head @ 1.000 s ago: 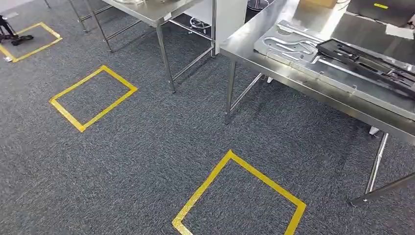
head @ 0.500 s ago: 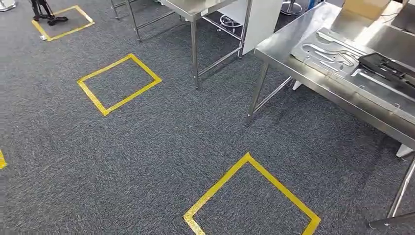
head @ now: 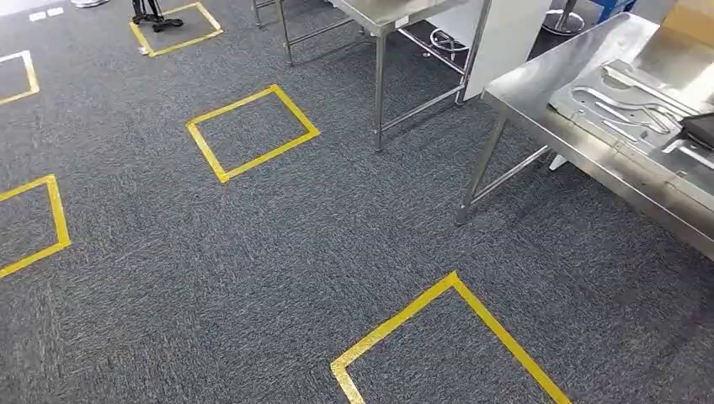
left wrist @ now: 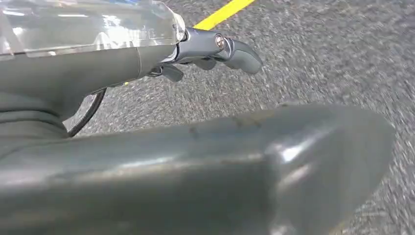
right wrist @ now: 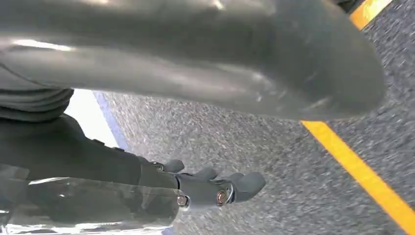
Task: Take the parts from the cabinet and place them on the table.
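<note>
A steel table (head: pixel 539 93) stands at the right of the head view, carrying a cut-out metal plate (head: pixel 627 105) and the corner of a black part (head: pixel 700 128) at the picture's edge. My left hand (left wrist: pixel 147 122) hangs over the grey carpet, its thumb (left wrist: pixel 303 152) and dark fingers (left wrist: pixel 235 51) apart, holding nothing. My right hand (right wrist: pixel 195 73) also hangs over the carpet beside a yellow tape line (right wrist: pixel 362 171); its fingers (right wrist: pixel 230 188) are spread and hold nothing.
A second steel table (head: pixel 396 13) and a white panel (head: pixel 505 34) stand at the back. Yellow tape squares (head: pixel 253 130) mark the carpet, one close in front (head: pixel 455 337) and one at the left (head: pixel 34 223). A dark stand (head: pixel 151 17) sits far back left. A cardboard box (head: pixel 695 21) lies on the right table.
The camera has turned left: the whole scene slid to the right, the right table moved toward the picture's edge, and more tape squares came in at the left.
</note>
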Controlling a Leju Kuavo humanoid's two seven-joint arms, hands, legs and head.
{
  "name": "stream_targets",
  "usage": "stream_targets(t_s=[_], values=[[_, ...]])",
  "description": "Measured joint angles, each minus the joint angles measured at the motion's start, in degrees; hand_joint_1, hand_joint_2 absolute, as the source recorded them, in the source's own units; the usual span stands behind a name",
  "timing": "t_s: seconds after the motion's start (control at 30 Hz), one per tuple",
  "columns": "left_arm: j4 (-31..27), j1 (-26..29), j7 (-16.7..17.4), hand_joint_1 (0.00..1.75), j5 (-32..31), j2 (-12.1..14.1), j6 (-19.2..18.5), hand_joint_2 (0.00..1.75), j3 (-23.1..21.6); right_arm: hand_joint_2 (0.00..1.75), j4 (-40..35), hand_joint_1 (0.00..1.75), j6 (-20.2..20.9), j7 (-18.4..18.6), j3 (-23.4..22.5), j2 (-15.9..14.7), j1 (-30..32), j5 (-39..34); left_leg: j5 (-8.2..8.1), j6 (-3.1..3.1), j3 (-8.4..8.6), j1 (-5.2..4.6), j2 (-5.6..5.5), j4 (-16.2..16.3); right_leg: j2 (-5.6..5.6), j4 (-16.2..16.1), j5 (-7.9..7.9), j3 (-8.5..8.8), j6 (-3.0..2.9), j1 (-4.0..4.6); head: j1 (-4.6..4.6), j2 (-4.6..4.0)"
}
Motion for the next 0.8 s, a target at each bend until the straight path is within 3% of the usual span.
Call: stream_targets(t_s=[0.03,0.07,0.1,0.2,0.23,0.27,0.3,0.37,0.4,0.43,0.47,0.53,0.57,0.6,0.7,0.73,0.77,0.8], values=[[0.0,-0.09,0.04,0.0,0.04,0.06,0.0,0.0,0.0,0.0,0.13,0.0,0.02,-0.02,-0.17,0.0,-0.09,0.22,1.47,0.09,2.91,0.01,1.92,-5.23,-0.47,0.15,-0.22,0.28,0.34,0.07,0.0,0.0],[0.02,-0.31,0.11,0.0,0.09,0.09,-0.02,0.0,-0.02,0.0,0.22,0.0,0.02,0.0,-0.31,0.0,-0.07,0.42,0.62,0.52,3.34,-0.73,2.84,-6.45,-0.86,0.34,-0.5,0.23,0.8,0.46,-0.04,0.0],[0.02,-0.39,0.11,0.0,0.15,0.13,-0.02,0.0,-0.02,0.0,0.42,0.0,0.0,-0.02,-0.33,-0.02,-0.13,0.57,0.91,1.25,3.17,-0.62,1.93,-6.41,-1.21,0.31,-0.47,0.26,1.13,0.48,0.4,0.0],[0.02,0.02,0.46,0.0,0.52,0.28,-0.07,0.0,-0.02,0.0,0.9,0.0,-0.02,0.0,-0.33,0.0,-0.73,1.23,1.05,2.34,2.63,-0.7,0.77,-6.53,-2.22,0.12,-0.51,0.61,2.07,0.48,0.37,0.0],[0.02,0.07,0.48,0.0,0.61,0.35,-0.13,0.0,0.0,0.0,1.09,0.0,-0.02,0.02,-0.35,-0.04,-0.73,1.51,1.38,2.83,3.05,-0.44,0.31,-6.89,-0.76,0.81,-1.29,0.61,2.44,0.09,0.42,0.02],[0.02,0.04,0.52,0.0,0.78,0.41,-0.15,0.0,0.0,0.0,1.24,0.0,-0.04,-0.02,-0.35,-0.07,-0.73,1.7,1.46,3.2,3.0,-0.47,-0.04,-6.98,1.38,2.97,-3.09,-0.43,2.37,0.15,0.5,0.0],[0.02,-0.11,0.52,0.0,0.96,0.61,-0.2,0.0,0.0,0.0,1.44,0.0,-0.09,-0.02,-0.35,-0.07,-0.67,2.03,1.58,3.45,2.82,-0.55,-0.41,-6.96,2.72,7.14,-5.57,-2.51,2.28,0.12,0.57,0.02],[0.02,-0.31,0.66,0.0,1.14,0.85,-0.2,0.0,0.0,0.0,1.86,0.0,-0.11,-0.07,-0.35,-0.11,-0.67,2.75,1.68,3.67,2.55,-0.83,-1.52,-6.94,3.63,16.21,-9.21,-7.16,2.21,0.3,0.59,0.0],[0.04,-0.29,0.83,0.0,1.16,1.03,-0.22,0.0,0.0,0.0,2.05,0.0,-0.15,-0.18,-0.35,-0.13,-0.7,3.04,1.7,3.71,2.51,-1.0,-2.26,-6.91,3.75,18.88,-9.36,-8.72,2.13,0.3,0.57,0.0],[0.13,-0.21,1.09,0.0,1.16,1.2,-0.22,0.0,0.0,0.0,2.23,0.0,-0.17,-0.33,-0.37,-0.15,-0.74,3.38,1.72,3.72,2.6,-1.1,-2.99,-6.9,3.79,18.15,-7.83,-8.66,1.93,0.31,0.57,0.0],[0.22,-0.18,1.24,0.0,1.18,1.29,-0.24,0.0,0.0,0.0,2.34,0.0,-0.24,-0.46,-0.37,-0.15,-0.77,3.67,1.72,3.72,2.72,-1.16,-3.7,-6.86,3.94,14.77,-5.15,-7.32,1.64,0.36,0.57,0.0],[0.35,-0.25,1.31,0.0,1.07,1.42,-0.22,0.0,0.0,0.0,2.38,0.0,-0.28,-0.72,-0.37,-0.17,-0.8,3.85,1.66,3.6,2.96,-1.19,-5.14,-6.72,5.71,4.69,0.42,-2.84,0.97,0.4,0.59,0.0],[0.48,-0.32,1.31,0.0,0.96,1.46,-0.22,0.0,0.0,0.0,2.38,0.0,-0.28,-0.74,-0.44,-0.26,-0.76,4.02,1.65,3.37,2.77,-1.29,-5.56,-6.58,8.49,2.06,0.13,-1.77,0.6,0.48,0.55,0.0],[0.55,-0.5,1.27,0.0,0.9,1.66,-0.2,0.0,-0.02,0.0,2.4,0.0,-0.28,-0.83,-0.46,-0.26,-0.87,4.11,1.62,2.99,2.36,-1.37,-6.36,-6.28,8.19,1.42,0.29,-1.82,0.76,0.42,0.52,0.0],[0.66,-0.25,0.83,0.0,0.72,1.77,-0.35,0.0,-0.02,0.0,2.4,0.0,-0.26,-0.83,-0.46,-0.26,-1.14,4.5,2.13,1.9,1.99,-0.94,-7.69,-6.76,6.8,1.33,0.46,-1.78,0.23,0.83,0.55,0.0],[0.66,-0.12,0.7,0.0,0.68,2.16,-0.39,0.0,-0.04,0.0,2.43,0.0,-0.2,-0.79,-0.5,-0.11,-1.23,4.55,1.74,1.72,1.86,-0.99,-6.47,-6.17,5.83,0.47,0.99,-1.41,-0.45,0.16,0.5,0.0],[0.74,-0.1,0.59,0.0,0.63,2.16,-0.55,0.0,-0.07,0.0,2.43,0.0,-0.07,-0.79,-0.57,-0.11,-1.23,4.57,0.52,1.54,1.23,-1.23,-3.56,-4.6,5.33,0.23,0.99,-1.27,-0.88,0.25,0.44,0.0],[0.83,-0.22,0.61,0.0,0.52,2.14,-0.79,0.0,-0.11,0.0,2.45,0.0,-0.07,-0.79,-0.72,-0.11,-1.21,4.66,-1.81,1.3,-0.62,-1.08,-2.12,-0.92,4.59,0.24,0.99,-1.27,-1.04,0.32,0.24,0.0]])
